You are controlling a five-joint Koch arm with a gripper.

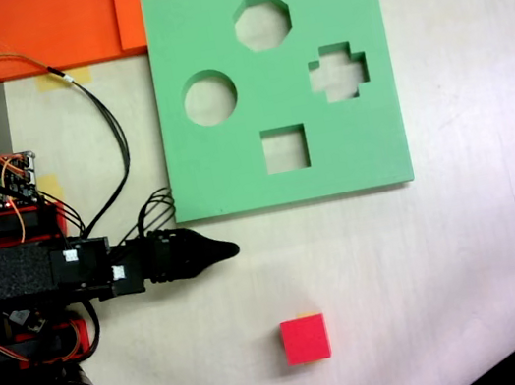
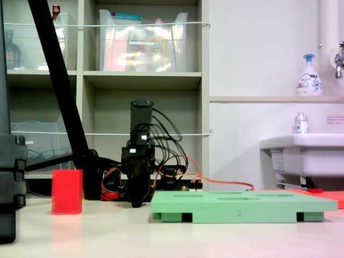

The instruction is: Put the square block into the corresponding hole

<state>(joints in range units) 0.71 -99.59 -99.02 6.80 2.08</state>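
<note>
Taking the green foam board as the landmark and reading the top-down fixed view from its lower edge upward: the square block, a bright red cube, sits alone on the pale counter, well apart from the board's lower edge and roughly in line with the square cutout. Closer to the board, just off its lower left corner, the black gripper points along the counter toward the right of that view; its jaws come together in one dark tip, and whether they are pressed together or slightly spread I cannot tell. They hold nothing. On the board itself, the corresponding hole lies nearest the lower edge, open and unfilled. Beyond it sit the round cutout, the cross-shaped cutout and the octagonal cutout. Past the board's upper left corner lie orange foam sheets.
</note>
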